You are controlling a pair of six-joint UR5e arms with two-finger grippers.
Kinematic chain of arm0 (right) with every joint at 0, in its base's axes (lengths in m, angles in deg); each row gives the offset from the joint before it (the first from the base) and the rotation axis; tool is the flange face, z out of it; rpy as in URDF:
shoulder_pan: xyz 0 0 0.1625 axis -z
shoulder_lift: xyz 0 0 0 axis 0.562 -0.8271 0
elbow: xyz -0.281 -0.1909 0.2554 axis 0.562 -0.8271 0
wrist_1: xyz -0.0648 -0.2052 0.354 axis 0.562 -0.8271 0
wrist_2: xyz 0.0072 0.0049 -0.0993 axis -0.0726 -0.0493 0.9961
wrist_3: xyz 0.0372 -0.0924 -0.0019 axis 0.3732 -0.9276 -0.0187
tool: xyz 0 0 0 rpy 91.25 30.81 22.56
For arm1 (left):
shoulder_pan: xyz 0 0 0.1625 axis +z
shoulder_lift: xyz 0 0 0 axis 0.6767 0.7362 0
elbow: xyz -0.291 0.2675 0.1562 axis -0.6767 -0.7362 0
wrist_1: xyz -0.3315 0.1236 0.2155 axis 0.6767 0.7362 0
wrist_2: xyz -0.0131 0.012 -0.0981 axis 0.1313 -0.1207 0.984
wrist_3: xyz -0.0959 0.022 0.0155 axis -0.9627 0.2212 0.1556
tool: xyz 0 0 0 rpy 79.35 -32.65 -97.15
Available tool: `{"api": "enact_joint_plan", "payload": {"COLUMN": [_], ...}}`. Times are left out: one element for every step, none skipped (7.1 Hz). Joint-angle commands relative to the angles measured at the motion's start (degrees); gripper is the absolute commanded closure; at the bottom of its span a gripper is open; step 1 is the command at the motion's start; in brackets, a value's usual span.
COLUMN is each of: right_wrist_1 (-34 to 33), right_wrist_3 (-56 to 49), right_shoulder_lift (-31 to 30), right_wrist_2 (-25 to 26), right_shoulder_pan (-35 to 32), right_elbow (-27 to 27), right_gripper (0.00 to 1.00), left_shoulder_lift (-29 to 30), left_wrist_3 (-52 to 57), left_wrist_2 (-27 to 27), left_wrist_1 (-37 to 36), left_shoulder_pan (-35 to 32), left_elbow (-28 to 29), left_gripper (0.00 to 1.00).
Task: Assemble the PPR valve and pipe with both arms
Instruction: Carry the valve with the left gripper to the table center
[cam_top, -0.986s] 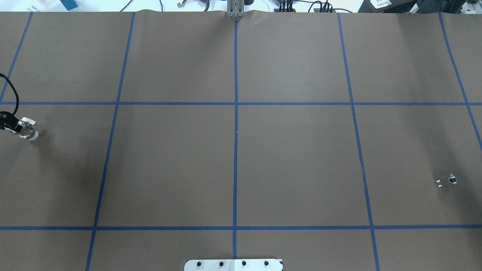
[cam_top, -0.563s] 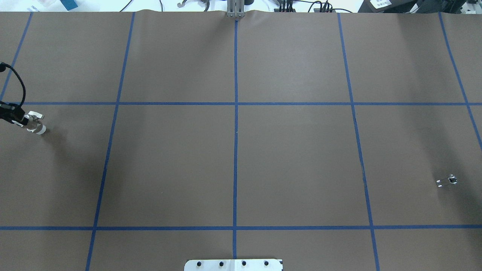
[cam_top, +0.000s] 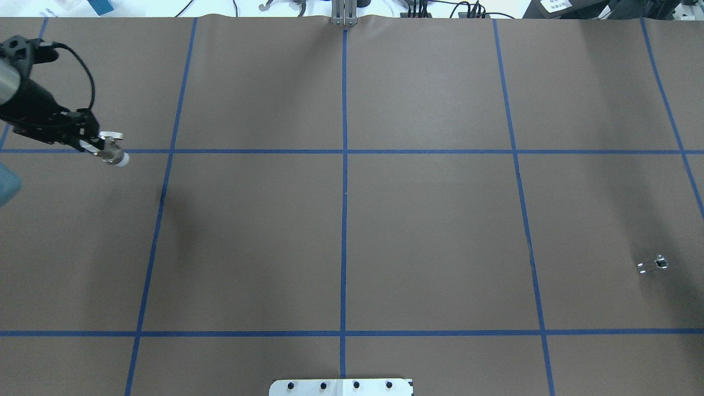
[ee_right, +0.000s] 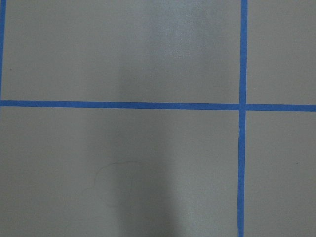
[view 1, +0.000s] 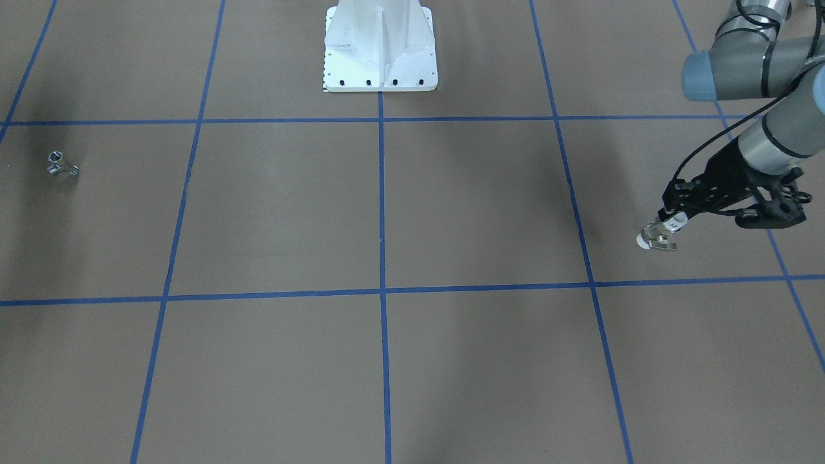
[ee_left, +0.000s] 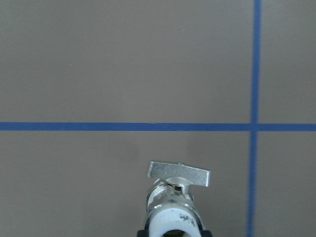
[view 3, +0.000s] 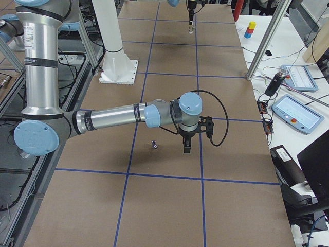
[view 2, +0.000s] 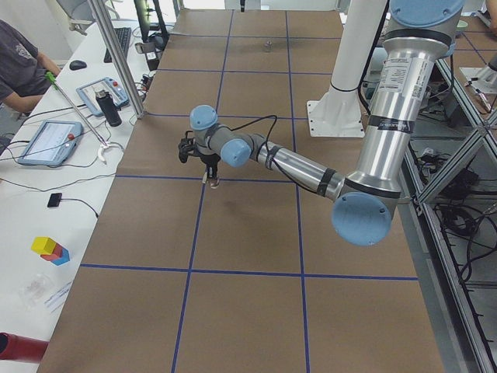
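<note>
Overhead exterior: left jaws pinching valve (cam_top: pixel 113 156), held above tabletop (cam_top: pixel 429 220)
Pipe (cam_top: pixel 653 264): lying on tabletop, well apart
Right jaws: cannot tell

The PPR valve (ee_left: pixel 175 197) has matt white plastic ends, a shiny metal middle and a flat brushed-metal handle. The pipe (cam_top: pixel 653 264) is glossy chrome. The table (cam_top: pixel 429 220) wears matt brown paper crossed by smooth blue tape (cam_top: pixel 343 247).
</note>
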Motion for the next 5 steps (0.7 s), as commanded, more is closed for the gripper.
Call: {"api": "enact_joint_plan", "payload": {"right_wrist_1": [0.0,0.0,0.0,0.0,-0.09], "right_wrist_3": [0.0,0.0,0.0,0.0,0.0], "right_shoulder_lift": [-0.08,-0.08,-0.08,-0.08,-0.17], "right_wrist_2": [-0.1,-0.1,-0.1,-0.19,-0.19], "right_shoulder_pan": [0.0,0.0,0.0,0.17,0.18], "right_elbow": [0.11,0.11,-0.07,-0.24,-0.24], "right_gripper": [0.0,0.0,0.0,0.0,0.0], "left_shoulder_lift": [10.73,18.7,24.7,31.29,40.4], "left_wrist_3": [-15.83,-17.45,-19.3,-23.58,-23.97], "left_wrist_2": [-5.12,-8.91,-11.99,-12.72,-13.6], "left_wrist_1": [-2.52,-9.67,-13.91,-13.78,-13.87], "left_shoulder_pan": [11.02,15.69,18.96,20.47,21.88], "left_elbow": [-0.43,0.27,2.27,8.47,18.89], "left_gripper": [1.0,1.0,1.0,1.0,1.0]}}
